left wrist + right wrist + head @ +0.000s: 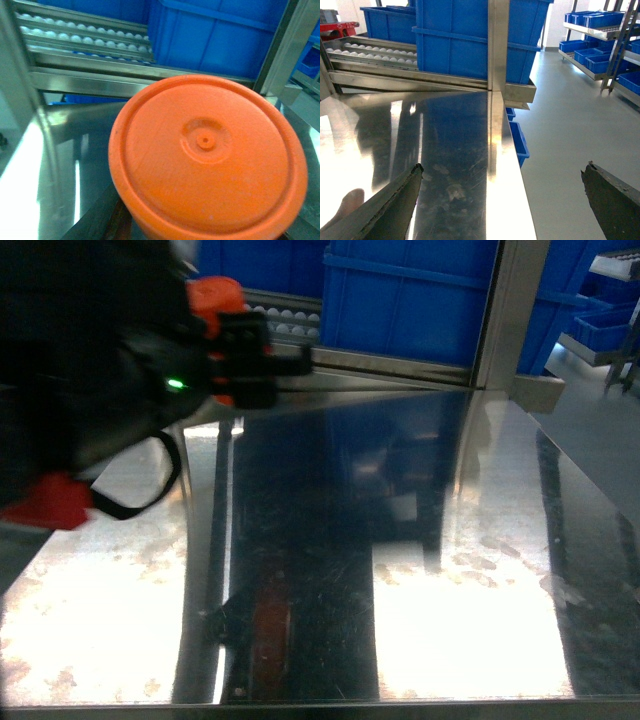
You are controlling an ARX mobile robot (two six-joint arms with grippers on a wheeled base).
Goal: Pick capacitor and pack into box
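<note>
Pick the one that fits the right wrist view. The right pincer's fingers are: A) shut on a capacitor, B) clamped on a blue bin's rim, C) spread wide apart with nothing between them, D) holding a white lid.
C: the right pincer has its two dark fingers at opposite edges of the view, with only the bare steel table and the grey floor between them.

black left arm (90, 370), orange caps, green light, looped black cable (150, 490).
</note>
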